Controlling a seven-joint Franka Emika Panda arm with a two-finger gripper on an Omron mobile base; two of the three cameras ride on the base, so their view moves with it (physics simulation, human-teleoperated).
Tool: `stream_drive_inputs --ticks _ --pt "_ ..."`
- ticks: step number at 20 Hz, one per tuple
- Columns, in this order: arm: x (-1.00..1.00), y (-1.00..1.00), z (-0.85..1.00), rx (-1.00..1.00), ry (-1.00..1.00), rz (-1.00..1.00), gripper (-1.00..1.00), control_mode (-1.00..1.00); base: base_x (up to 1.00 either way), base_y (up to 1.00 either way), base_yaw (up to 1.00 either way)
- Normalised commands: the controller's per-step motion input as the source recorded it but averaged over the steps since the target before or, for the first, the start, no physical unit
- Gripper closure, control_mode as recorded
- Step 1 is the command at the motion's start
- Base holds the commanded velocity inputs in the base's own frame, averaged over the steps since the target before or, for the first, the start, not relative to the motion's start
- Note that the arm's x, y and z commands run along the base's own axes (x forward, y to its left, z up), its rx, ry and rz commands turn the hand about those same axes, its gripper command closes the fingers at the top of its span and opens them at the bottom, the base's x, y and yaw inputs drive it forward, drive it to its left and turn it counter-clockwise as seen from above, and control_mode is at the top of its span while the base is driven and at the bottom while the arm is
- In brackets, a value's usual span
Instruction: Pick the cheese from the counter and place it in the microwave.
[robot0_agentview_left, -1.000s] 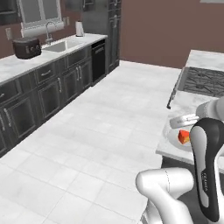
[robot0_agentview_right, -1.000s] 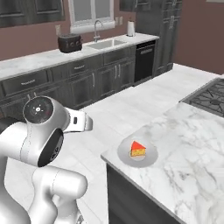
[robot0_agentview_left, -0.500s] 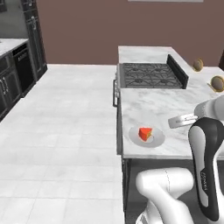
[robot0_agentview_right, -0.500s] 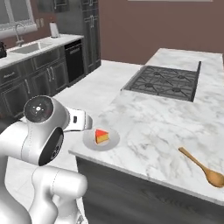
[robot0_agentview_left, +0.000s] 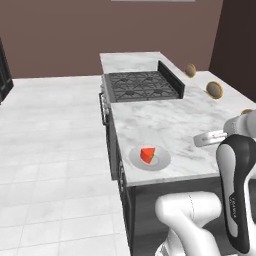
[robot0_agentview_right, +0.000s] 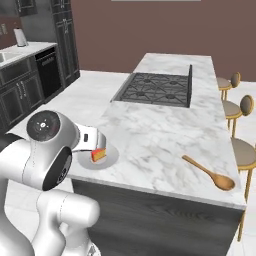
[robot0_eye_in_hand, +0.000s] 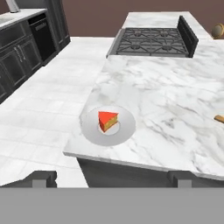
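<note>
While we are still short of the counter (robot0_agentview_left: 165, 120), the cheese (robot0_eye_in_hand: 107, 120) sits on a small grey plate (robot0_eye_in_hand: 124, 131) near the counter's front corner, well apart from the gas cooktop (robot0_eye_in_hand: 151, 41). Our gripper (robot0_eye_in_hand: 111, 177) hangs empty above that edge with its fingers spread wide. We would do well to come down straight over the wedge, squeeze its flat sides, and avoid nudging the plate.

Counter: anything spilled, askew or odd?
Nothing stands out. The red-orange cheese wedge sits upright on a round grey plate near the marbled counter's corner; a wooden spoon lies flat, no spills.
</note>
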Motion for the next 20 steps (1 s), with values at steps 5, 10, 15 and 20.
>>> stream_drive_inputs --ticks 5,10,15,20 --pt "0.00 0.00 0.00 0.00 0.00 0.00 -1.00 1.00 0.01 0.00 -0.03" --pt "0.00 0.00 0.00 0.00 0.00 0.00 -1.00 1.00 0.47 0.33 0.00" --pt "0.00 0.00 0.00 0.00 0.00 0.00 -1.00 1.00 0.43 0.22 0.00" --pt "0.00 0.00 0.00 0.00 0.00 0.00 -1.00 1.00 0.00 0.00 0.00"
